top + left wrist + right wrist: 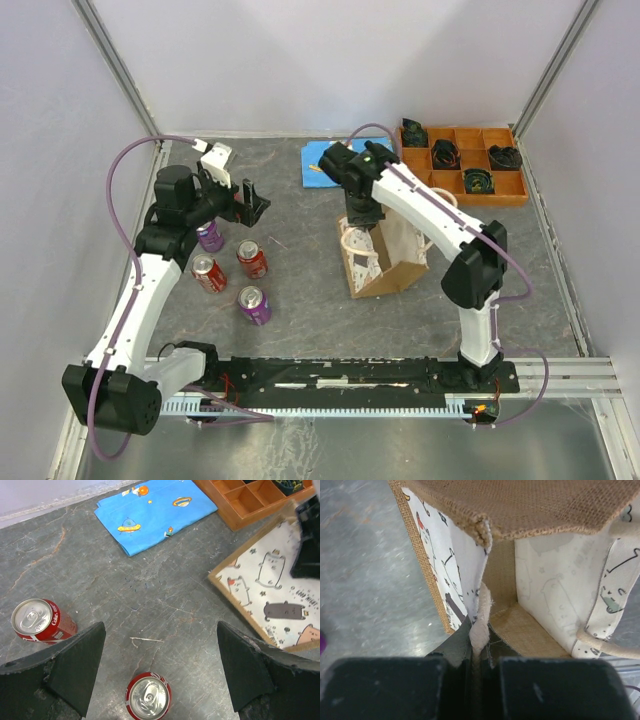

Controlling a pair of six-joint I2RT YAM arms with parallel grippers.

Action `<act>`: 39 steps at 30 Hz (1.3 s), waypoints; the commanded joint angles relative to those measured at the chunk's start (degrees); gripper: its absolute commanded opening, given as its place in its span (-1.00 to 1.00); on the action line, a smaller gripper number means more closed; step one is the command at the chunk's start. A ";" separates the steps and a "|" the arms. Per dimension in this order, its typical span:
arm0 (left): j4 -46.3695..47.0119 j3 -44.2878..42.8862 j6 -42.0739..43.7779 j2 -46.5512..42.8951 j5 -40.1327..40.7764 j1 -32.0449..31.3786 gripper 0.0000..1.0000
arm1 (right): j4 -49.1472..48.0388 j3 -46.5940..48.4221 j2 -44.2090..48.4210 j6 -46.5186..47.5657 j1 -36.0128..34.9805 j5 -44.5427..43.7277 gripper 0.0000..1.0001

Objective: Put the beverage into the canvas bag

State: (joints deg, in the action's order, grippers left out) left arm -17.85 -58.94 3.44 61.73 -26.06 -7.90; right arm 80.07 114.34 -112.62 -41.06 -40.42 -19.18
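now the left claw [160, 635] gapes empty over a red can [148, 697], the right claw [479, 647] pinching a rope handle [481, 612] of the canvas bag [545, 505].

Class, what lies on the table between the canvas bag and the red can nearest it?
Between the red can and the canvas bag the grey table is bare, save a small white fleck; the top view shows it.

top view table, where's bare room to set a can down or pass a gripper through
Free: the strip between the five cans and the canvas bag, running back to the blue cloth; also the table in front of the bag. Crowded: among the cans, and right of the bag, where the right arm hangs over.
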 commanded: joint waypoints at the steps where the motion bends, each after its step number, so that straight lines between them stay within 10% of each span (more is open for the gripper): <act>1: 0.53 1.27 1.38 -2.61 -0.33 -0.27 0.96 | 3.17 5.67 -2.38 -2.60 -3.08 3.11 -1.00; 11: -0.52 3.74 1.20 -5.87 0.48 -0.25 0.97 | 2.57 16.88 -11.57 -2.86 -7.31 9.23 -0.99; 17: -0.63 3.73 0.64 -6.10 0.65 -0.27 0.98 | -0.47 17.20 -10.98 1.59 -7.57 12.86 -0.01; 24: -0.79 2.57 0.95 -4.40 -0.02 -0.31 0.98 | -1.98 17.20 -6.58 4.94 -7.74 6.80 0.59; 39: 0.18 0.40 0.42 0.08 -1.28 -0.27 0.98 | -4.14 19.52 0.62 8.76 -3.84 -3.50 0.61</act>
State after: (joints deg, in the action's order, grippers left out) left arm -19.59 -55.81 3.44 61.41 -25.87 -7.90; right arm 77.76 131.57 -116.90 -33.91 -47.18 -17.93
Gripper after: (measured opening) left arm 0.990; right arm 0.813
